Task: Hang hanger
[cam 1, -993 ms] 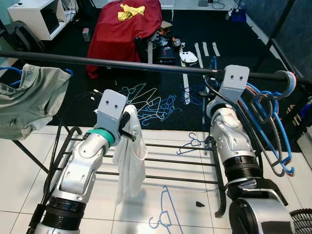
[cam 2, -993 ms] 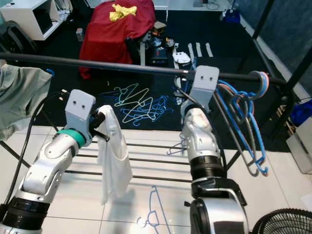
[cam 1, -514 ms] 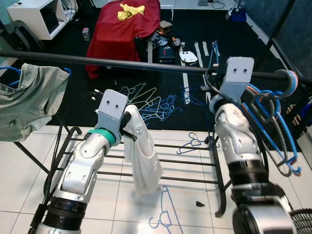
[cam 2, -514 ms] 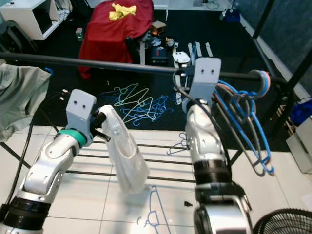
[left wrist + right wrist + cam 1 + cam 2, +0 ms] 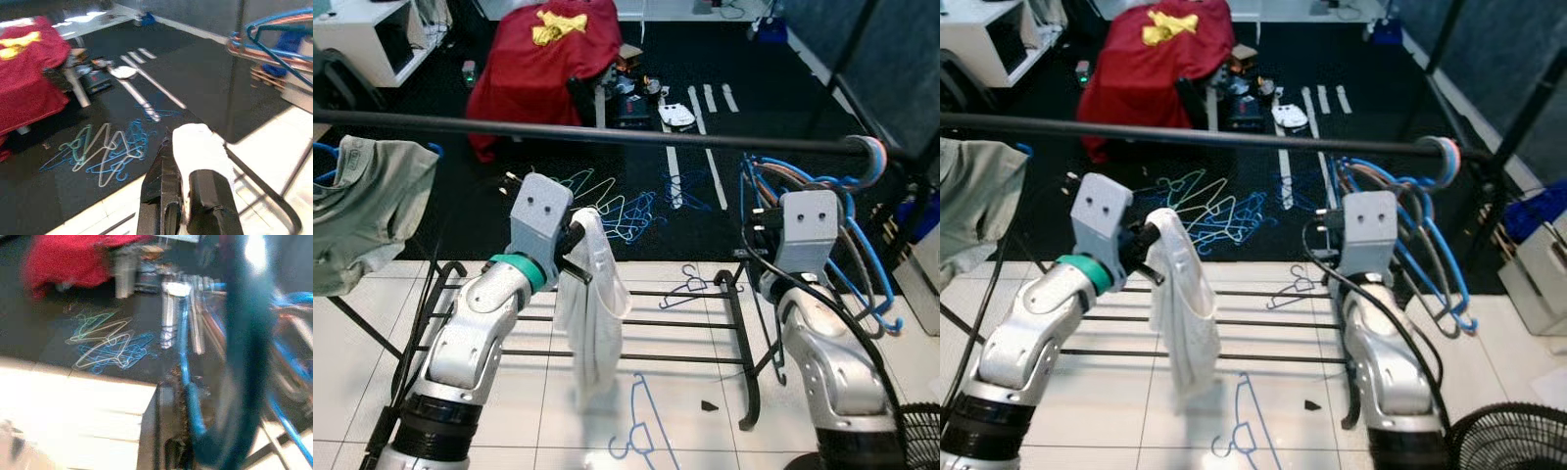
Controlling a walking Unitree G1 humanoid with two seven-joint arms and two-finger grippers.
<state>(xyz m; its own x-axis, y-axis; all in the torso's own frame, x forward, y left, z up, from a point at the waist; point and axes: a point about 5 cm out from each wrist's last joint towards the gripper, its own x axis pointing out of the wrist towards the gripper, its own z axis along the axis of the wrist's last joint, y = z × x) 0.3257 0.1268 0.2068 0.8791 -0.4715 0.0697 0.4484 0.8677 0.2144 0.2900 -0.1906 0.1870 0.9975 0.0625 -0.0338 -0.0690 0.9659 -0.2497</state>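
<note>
My left gripper [image 5: 184, 188] is shut on a white cloth [image 5: 592, 313] that hangs limp from it, below the black clothes rail [image 5: 607, 133]. In the right wrist view my right gripper [image 5: 177, 394] is shut on the wire of a blue hanger [image 5: 188, 382], blurred. Its wrist block [image 5: 808, 228] sits under the rail's right end, beside a bunch of blue and grey hangers [image 5: 857, 211] hooked on the rail.
A grey-green shirt [image 5: 362, 206] hangs at the rail's left. The rack's lower bars [image 5: 656, 323] cross the white tiles. Two blue hangers lie on the floor; several lie on the black carpet [image 5: 617, 201]. A red cloth [image 5: 543, 49] is behind, a fan [image 5: 1508, 441] at right.
My right arm has dropped from the rail and moved right with the blue hanger. The white cloth swung out and back. The camera shifted a little.
</note>
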